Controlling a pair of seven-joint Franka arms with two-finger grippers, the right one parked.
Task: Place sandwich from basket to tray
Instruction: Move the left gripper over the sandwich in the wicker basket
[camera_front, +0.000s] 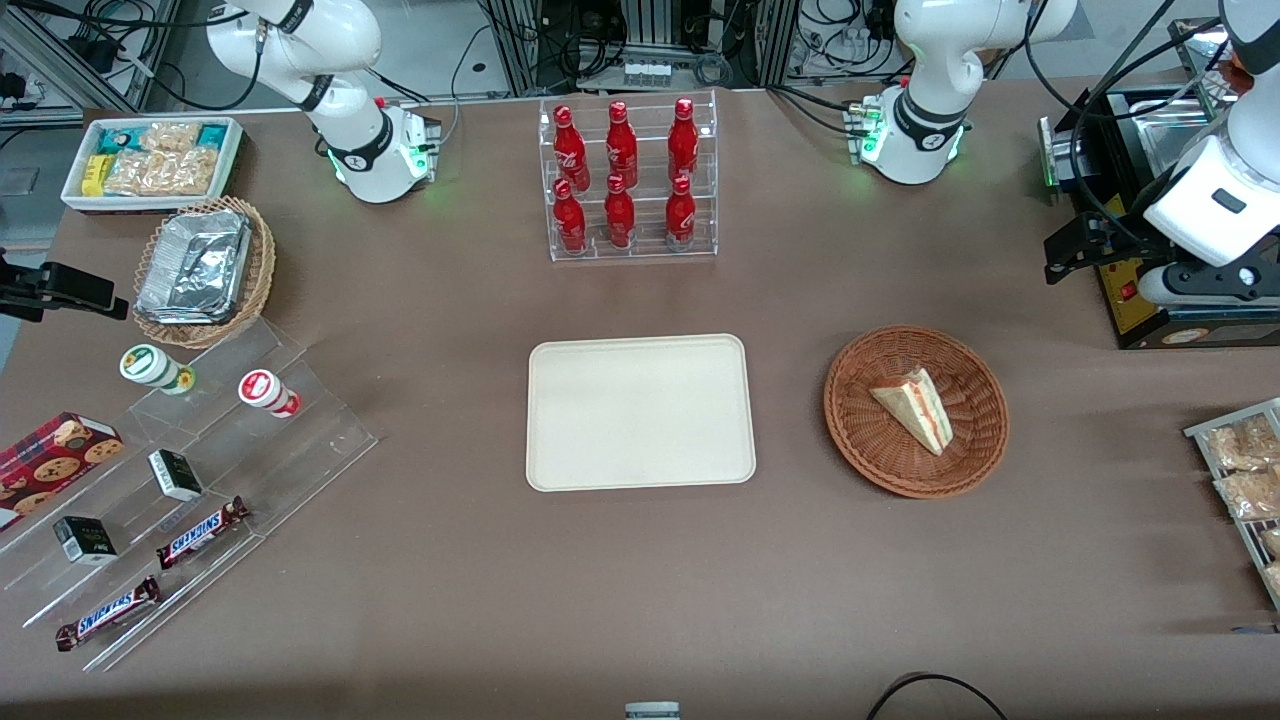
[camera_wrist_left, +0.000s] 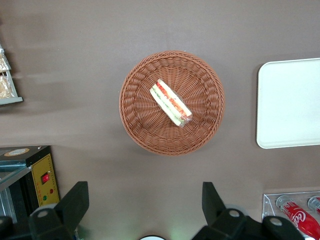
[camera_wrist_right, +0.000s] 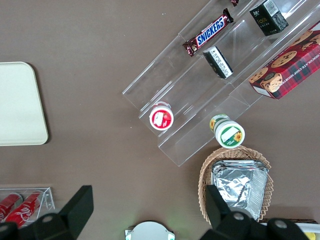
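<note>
So the sandwich (camera_front: 918, 407) is sitting in the middle of the wicker basket (camera_front: 860, 440), lying on its side with the filling edge showing, nothing touching it yet. The tray (camera_front: 640, 412) is bare and sits on the table (camera_front: 640, 600) beside the basket, toward the parked arm's end. The gripper (camera_wrist_left: 145, 212) hangs high above the table, off past the basket's rim rather than over the sandwich, fingers (camera_wrist_left: 75, 202) spread wide and holding nothing. Looks to me like the approach step, pick not started. The next move probably needs the gripper centred over the wedge, turned to straddle its thin faces, then lowered without snagging the weave.
</note>
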